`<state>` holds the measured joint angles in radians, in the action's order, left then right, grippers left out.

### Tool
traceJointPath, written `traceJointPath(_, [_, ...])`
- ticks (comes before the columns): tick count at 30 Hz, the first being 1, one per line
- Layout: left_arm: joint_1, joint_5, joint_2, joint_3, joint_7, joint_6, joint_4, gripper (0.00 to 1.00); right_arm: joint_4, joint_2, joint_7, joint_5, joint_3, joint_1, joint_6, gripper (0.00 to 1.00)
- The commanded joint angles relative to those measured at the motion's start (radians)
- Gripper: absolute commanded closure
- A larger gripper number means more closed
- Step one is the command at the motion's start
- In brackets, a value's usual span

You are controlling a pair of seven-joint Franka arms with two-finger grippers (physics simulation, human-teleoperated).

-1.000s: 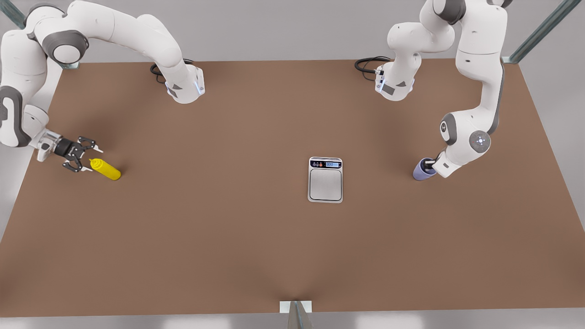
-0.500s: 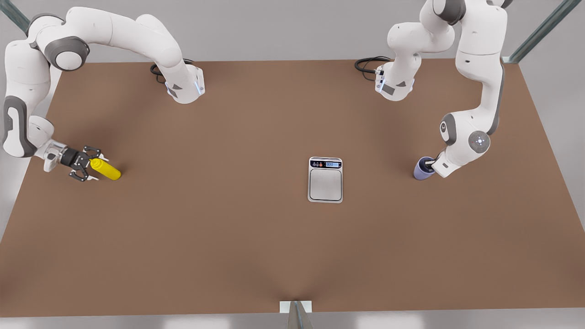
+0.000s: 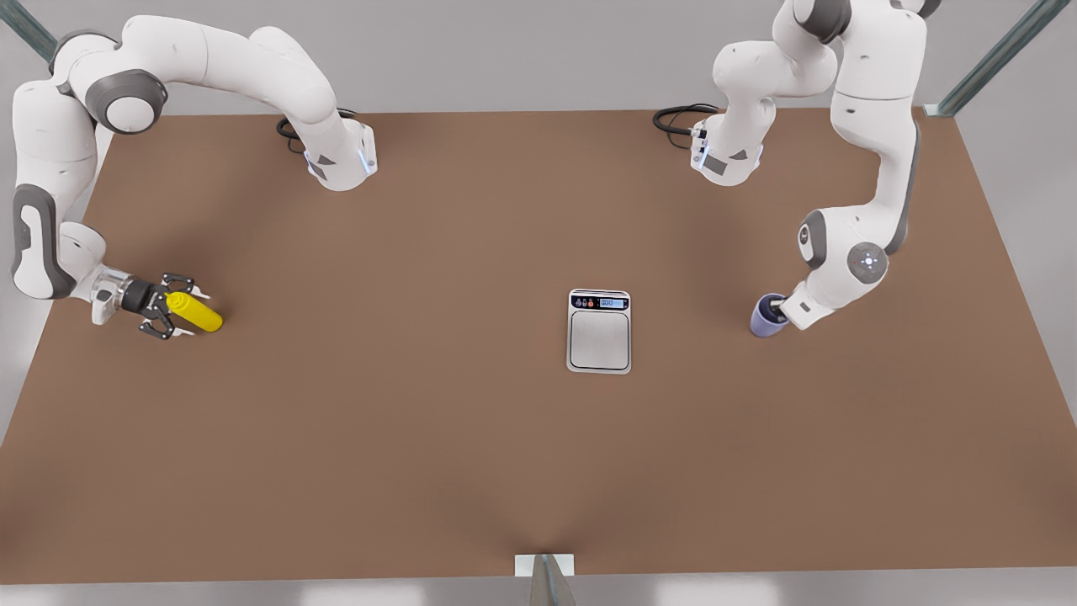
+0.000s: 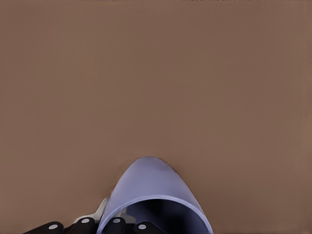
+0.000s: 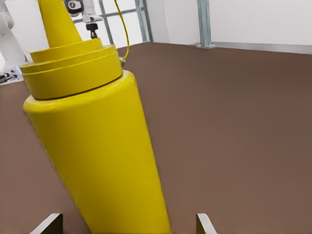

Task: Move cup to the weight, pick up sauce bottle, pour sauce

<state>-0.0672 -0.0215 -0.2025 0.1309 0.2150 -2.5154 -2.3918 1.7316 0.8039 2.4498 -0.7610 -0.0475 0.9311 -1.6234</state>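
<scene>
The lavender cup stands right of the weight in the front view. My left gripper is shut on the cup's rim. In the left wrist view one finger sits inside the cup and one outside, at my left gripper. The yellow sauce bottle stands upright at the front view's far left. My right gripper is open around it, level with the table. In the right wrist view the sauce bottle fills the gap of the right gripper, both fingertips apart from it.
The brown table lies bare between the bottle, the weight and the cup. Both arm bases with black cables stand at the back edge. Metal frame posts rise at the corners.
My right gripper slid toward the front view's right until its open fingers flank the bottle. My left gripper and the cup shifted slightly left toward the weight.
</scene>
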Motion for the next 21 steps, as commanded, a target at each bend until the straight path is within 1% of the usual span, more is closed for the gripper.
traceJointPath(1, [0.003, -0.109, -0.002, -0.010, 0.006, 0.001, 0.002, 0.79, -0.001, 0.000, 0.000, 0.000, 0.000, 0.000, 0.007, 0.00])
traceJointPath(5, [0.001, -0.201, -0.002, -0.063, 0.006, 0.001, 0.020, 0.79, -0.006, 0.001, 0.006, -0.003, 0.000, 0.000, 0.007, 0.00])
traceJointPath(7, [-0.049, -0.301, -0.015, -0.074, 0.004, 0.001, 0.052, 0.79, -0.007, 0.001, 0.018, -0.004, 0.000, 0.000, 0.010, 0.00])
traceJointPath(9, [-0.066, -0.327, -0.014, -0.074, 0.004, 0.006, 0.059, 0.79, -0.007, 0.006, 0.018, -0.004, 0.000, -0.002, 0.010, 0.00])
traceJointPath(17, [-0.140, -0.330, -0.008, -0.102, -0.108, 0.010, 0.082, 0.79, -0.007, 0.014, 0.018, -0.006, -0.006, -0.002, 0.010, 0.00])
traceJointPath(21, [-0.232, -0.330, -0.026, -0.103, -0.243, 0.012, 0.132, 0.79, -0.007, 0.014, 0.018, -0.014, -0.015, -0.003, 0.008, 0.00])
